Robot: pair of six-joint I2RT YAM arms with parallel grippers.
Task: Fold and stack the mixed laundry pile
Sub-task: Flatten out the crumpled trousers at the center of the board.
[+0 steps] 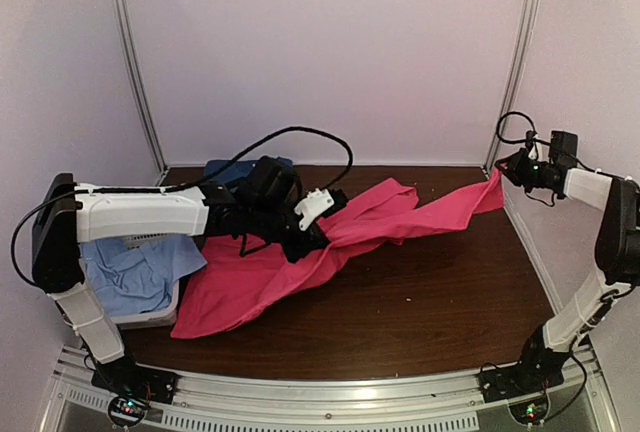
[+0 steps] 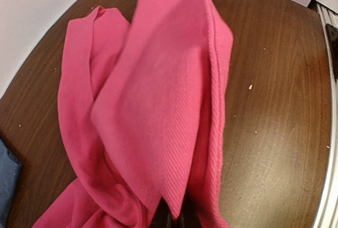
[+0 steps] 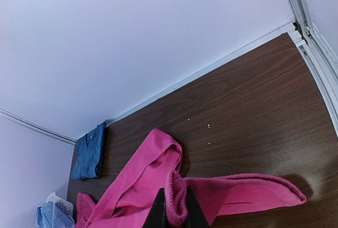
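Your left gripper (image 1: 300,237) is clamped on the bunched middle of the pink shirt (image 1: 400,217), and your right gripper (image 1: 502,167) pinches its raised end. The shirt's length runs between them, the rest trailing on the table (image 1: 450,292) behind your left.

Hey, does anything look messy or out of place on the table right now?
The pink shirt is twisted and bunched, strung between the left gripper and right gripper instead of lying flat. The pale blue cloth sits crumpled in the basket.
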